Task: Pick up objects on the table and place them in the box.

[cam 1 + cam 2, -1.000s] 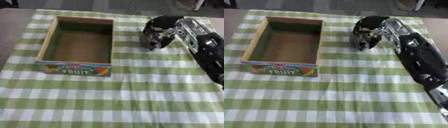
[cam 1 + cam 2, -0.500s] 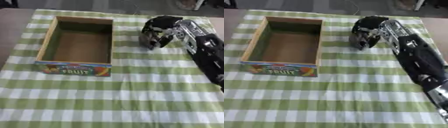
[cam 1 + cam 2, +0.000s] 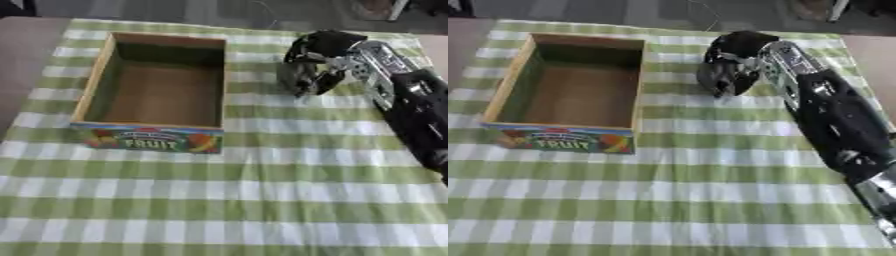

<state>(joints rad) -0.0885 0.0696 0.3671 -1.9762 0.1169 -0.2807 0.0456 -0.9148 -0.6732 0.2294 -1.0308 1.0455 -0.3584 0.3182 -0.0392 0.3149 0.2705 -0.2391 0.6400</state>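
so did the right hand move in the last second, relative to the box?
Barely. The right hand stays just right of the box near its far end, fingers curled downward; the gap to the box's right wall looks unchanged. A rounded grey object can be seen between them.

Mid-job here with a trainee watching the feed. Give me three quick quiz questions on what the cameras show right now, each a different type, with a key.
1. True or false: the fruit box already holds an object.
2. Multiple choice: where is the right hand? A) inside the box; B) over the checked cloth to the box's right, near its far end; C) resting at the near edge of the table.
3. Short answer: can you make out what, if anything, the right hand's curled fingers hold?

Key
1. False: only the bare cardboard floor shows.
2. B.
3. Yes. The fingers curl downward, and a rounded grey object between them can be told apart from the hand itself.
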